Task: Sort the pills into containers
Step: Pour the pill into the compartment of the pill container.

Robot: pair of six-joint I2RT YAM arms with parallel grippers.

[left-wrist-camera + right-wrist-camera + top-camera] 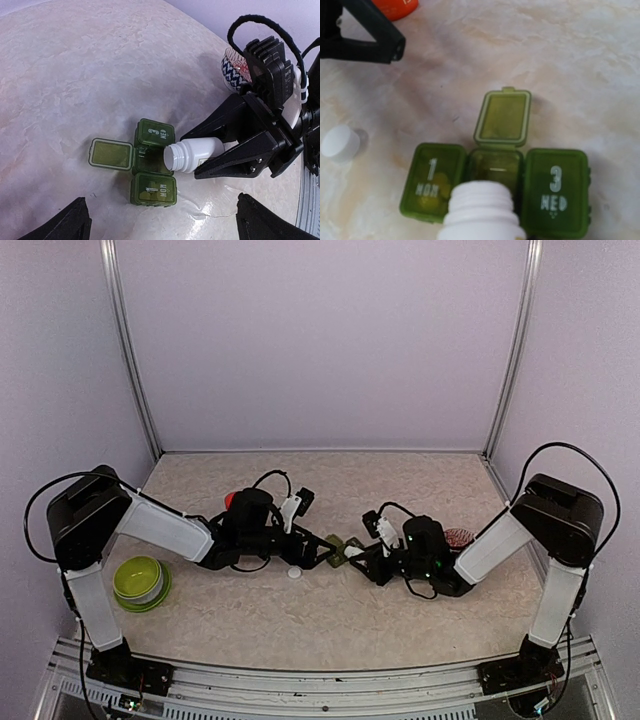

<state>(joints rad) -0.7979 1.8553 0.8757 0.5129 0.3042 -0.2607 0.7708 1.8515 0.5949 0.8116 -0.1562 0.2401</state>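
Just at white bottle (192, 154) mouth: containers (151, 189), middle lid open
Right tool (191, 156): clamped on white bottle
Left tool (165, 220): wide, above containers

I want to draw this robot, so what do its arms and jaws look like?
The left arm and right arm match: white tube-like middle sections between chunky black joints, on black bases. Thin black cables loop out from them. The jaws are black, flat and tapered to points, like long wedges.
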